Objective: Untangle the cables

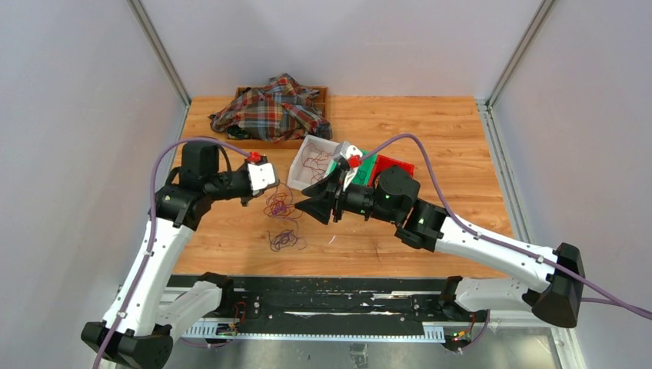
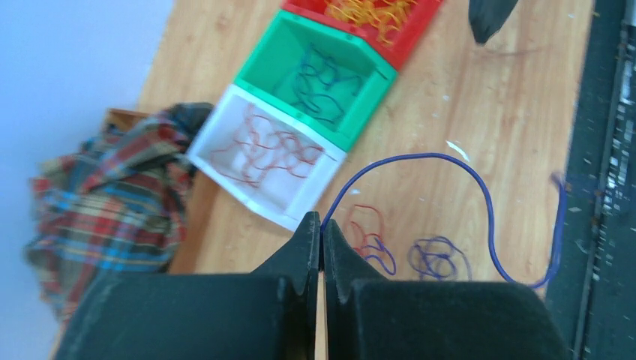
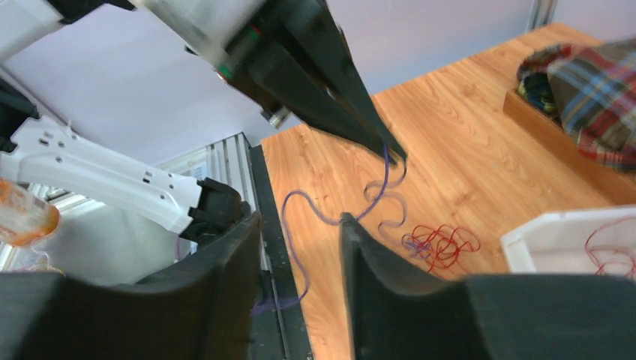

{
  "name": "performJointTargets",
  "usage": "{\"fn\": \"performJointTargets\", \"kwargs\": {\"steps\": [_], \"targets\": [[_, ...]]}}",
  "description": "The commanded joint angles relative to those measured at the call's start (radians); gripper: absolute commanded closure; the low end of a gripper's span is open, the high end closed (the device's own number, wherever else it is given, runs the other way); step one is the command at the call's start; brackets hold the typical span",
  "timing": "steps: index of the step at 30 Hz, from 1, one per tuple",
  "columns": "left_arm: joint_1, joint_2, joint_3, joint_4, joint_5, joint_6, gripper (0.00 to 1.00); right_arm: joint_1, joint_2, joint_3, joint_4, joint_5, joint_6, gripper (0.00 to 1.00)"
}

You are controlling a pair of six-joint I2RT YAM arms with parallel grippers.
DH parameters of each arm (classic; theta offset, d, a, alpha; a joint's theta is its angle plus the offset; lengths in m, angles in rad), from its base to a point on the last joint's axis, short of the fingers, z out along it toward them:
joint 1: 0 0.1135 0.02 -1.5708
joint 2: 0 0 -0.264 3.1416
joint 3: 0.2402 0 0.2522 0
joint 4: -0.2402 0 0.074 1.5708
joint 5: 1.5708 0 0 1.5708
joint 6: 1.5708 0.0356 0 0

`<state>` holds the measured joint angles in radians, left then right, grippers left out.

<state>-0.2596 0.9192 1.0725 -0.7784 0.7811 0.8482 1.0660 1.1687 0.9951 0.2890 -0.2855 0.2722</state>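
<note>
From above, the cables lie in two small heaps on the wooden bench, left of its middle and a little toward the near edge. The left gripper hangs over the farther heap. The right gripper points at it from the right, just beside it. A white bin, a green bin and a red bin stand in a row behind the right arm. A plaid cloth is heaped on a wooden tray at the far edge, left of middle.

The left wrist view shows the left gripper with its fingers pressed together partway along a blue-purple cable. This cable arcs up and across, then drops toward the near edge. Two small tangles lie on the wood below it. The white bin holds red wire, the green bin holds blue wire, and the red bin holds yellow wire.

In the right wrist view the right gripper has its fingers apart and holds nothing. The left gripper pinches the blue-purple cable, which dangles in loops to the bench. A red tangle lies beside the white bin.
</note>
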Motion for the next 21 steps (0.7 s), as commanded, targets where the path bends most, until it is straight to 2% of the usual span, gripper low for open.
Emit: {"fn": "performJointTargets", "kwargs": {"steps": [1,2,4,8,11,16,21], "targets": [[-0.008,-0.024,0.147,0.114,-0.050,-0.061,0.99,0.000,-0.056,-0.059,0.067,0.147,-0.032,0.46],[-0.008,-0.025,0.179,0.130,-0.047,-0.079,1.00,-0.001,-0.060,-0.087,0.083,0.185,-0.046,0.39],[-0.008,-0.019,0.252,0.136,-0.031,-0.104,1.00,-0.001,-0.059,-0.112,0.112,0.248,-0.084,0.33],[-0.008,-0.016,0.347,0.137,-0.006,-0.157,1.00,-0.008,-0.012,-0.108,0.124,0.307,-0.144,0.26],[-0.009,-0.032,0.378,0.137,0.014,-0.167,1.00,-0.019,0.047,-0.088,0.169,0.288,-0.176,0.21],[-0.009,-0.037,0.426,0.137,0.037,-0.202,1.00,-0.020,0.163,-0.028,0.271,0.187,-0.205,0.19],[-0.009,-0.031,0.483,0.141,0.043,-0.207,1.00,-0.020,0.301,0.032,0.318,0.150,-0.176,0.20]]}}
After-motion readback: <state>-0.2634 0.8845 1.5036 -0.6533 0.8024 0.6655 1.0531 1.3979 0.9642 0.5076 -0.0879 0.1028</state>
